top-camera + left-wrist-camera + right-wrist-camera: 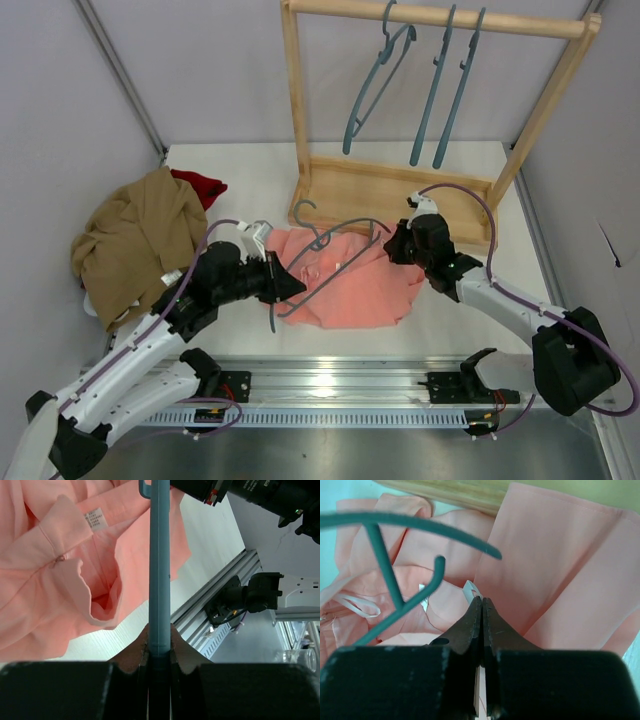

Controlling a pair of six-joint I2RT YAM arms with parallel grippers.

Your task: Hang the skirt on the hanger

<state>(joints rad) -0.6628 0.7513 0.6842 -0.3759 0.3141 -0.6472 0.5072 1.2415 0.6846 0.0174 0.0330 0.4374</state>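
The salmon-pink skirt (350, 290) lies crumpled on the table in front of the wooden rack. A teal hanger (340, 270) is held up above it, hook toward the rack. My left gripper (290, 288) is shut on the hanger's straight bar (160, 580), which runs up from between the jaws past the skirt's waist opening (50, 580) and white label (95, 519). My right gripper (392, 245) sits at the skirt's right top edge. Its jaws are pressed together on a thin white ribbon loop (471, 587) of the skirt (555, 555), beside the hanger's end (395, 520).
A tan-brown garment (135, 240) and a dark red one (200, 185) are heaped at the left. The wooden rack (440, 15) stands at the back with three teal hangers (440, 90) on its bar; its base (400, 190) is just behind the skirt. A metal rail (340, 385) runs along the near edge.
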